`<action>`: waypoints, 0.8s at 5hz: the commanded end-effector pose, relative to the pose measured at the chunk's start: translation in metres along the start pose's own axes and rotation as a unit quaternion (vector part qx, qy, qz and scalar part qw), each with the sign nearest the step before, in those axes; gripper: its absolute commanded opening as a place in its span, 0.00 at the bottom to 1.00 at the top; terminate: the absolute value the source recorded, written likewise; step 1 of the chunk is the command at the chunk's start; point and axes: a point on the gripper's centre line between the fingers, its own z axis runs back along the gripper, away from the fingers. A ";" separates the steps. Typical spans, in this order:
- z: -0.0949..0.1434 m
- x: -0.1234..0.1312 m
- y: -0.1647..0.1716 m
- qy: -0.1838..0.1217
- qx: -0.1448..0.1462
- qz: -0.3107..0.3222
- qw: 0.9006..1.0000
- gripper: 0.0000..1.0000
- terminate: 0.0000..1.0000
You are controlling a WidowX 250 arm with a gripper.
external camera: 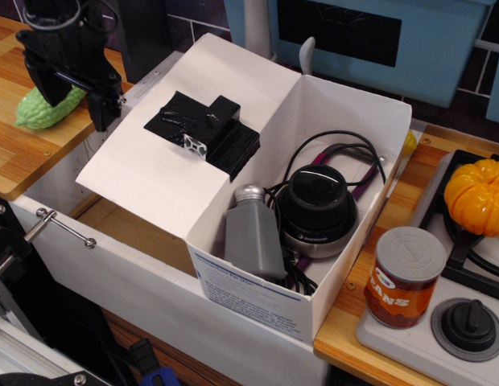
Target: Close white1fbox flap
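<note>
Observation.image view: rectangular white cardboard box [314,241] sits open at centre; its large white flap [165,173], bearing a black taped block [205,133], lies folded out leftward. Black gripper [68,84], fingers spread and empty, hangs to the left of the flap, beside a green bumpy gourd [44,108].

Wooden counter [20,165] with a green bumpy vegetable [47,108] at left; white counter unit [137,285] carrying an open white box [257,301].
</note>
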 end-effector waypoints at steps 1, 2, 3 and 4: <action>0.004 0.007 -0.001 -0.008 -0.084 0.015 0.996 1.00 0.00; 0.013 0.013 -0.012 -0.017 -0.130 0.024 0.991 1.00 0.00; 0.031 0.016 -0.025 -0.025 -0.149 0.020 0.988 1.00 0.00; 0.054 0.019 -0.035 -0.024 -0.147 0.020 0.989 1.00 0.00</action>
